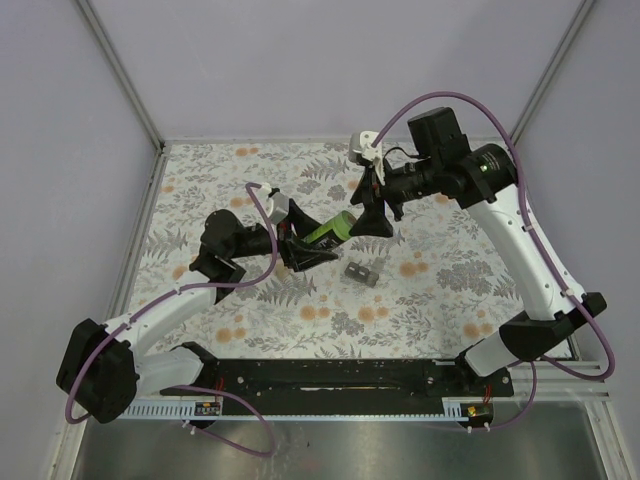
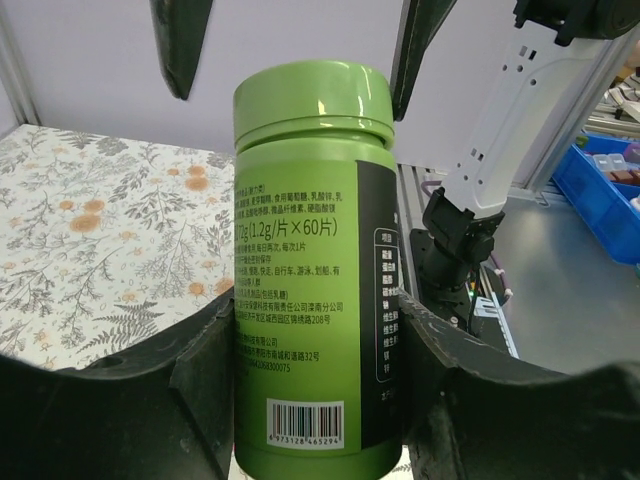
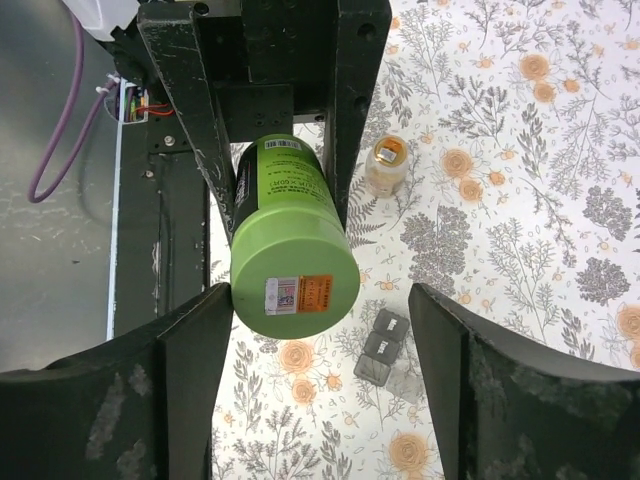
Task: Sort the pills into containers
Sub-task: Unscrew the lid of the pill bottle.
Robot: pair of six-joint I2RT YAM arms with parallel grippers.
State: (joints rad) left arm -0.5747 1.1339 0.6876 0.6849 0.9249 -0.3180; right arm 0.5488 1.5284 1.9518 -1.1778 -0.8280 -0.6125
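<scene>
A green pill bottle (image 1: 330, 230) with its green cap on is held above the table by my left gripper (image 1: 298, 243), which is shut on the bottle's lower body (image 2: 312, 330). My right gripper (image 1: 372, 212) is open, its fingers on either side of the bottle's cap (image 3: 296, 277) without closing on it; the left finger is close to the cap's edge. A grey weekly pill organizer (image 1: 363, 272) lies on the floral table, also in the right wrist view (image 3: 385, 349). A small clear vial with an orange top (image 3: 386, 165) lies on the table beyond the bottle.
The floral tablecloth (image 1: 450, 280) covers the table. A black rail (image 1: 330, 375) runs along the near edge with the arm bases. Blue bins (image 2: 608, 190) show off the table in the left wrist view.
</scene>
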